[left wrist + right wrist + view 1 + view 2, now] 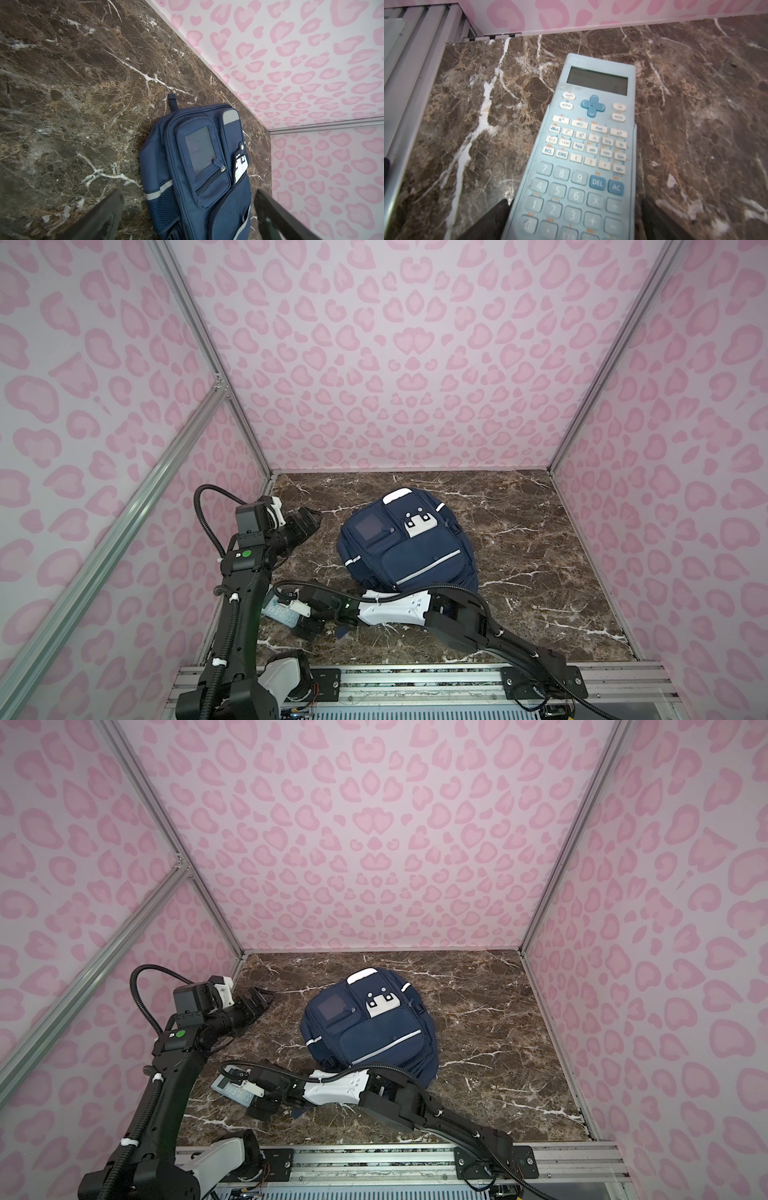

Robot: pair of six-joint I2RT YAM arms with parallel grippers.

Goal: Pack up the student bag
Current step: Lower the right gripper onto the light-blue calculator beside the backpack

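The student bag (409, 547) (370, 1027), navy with white stripes and a grey window pocket, lies flat mid-table with its front up. A light-blue calculator (277, 611) (591, 145) lies on the marble near the front left. My right gripper (297, 616) (573, 207) has reached across to it and stands open. The calculator's lower end lies between its fingers, with a gap showing at one side. My left gripper (309, 520) (189, 199) hovers open left of the bag (197, 166), holding nothing.
Pink-patterned walls (415, 364) close the table on three sides, and the left wall is near both grippers. An aluminium rail (415, 680) runs along the front edge. Bare marble (540, 572) lies right of the bag.
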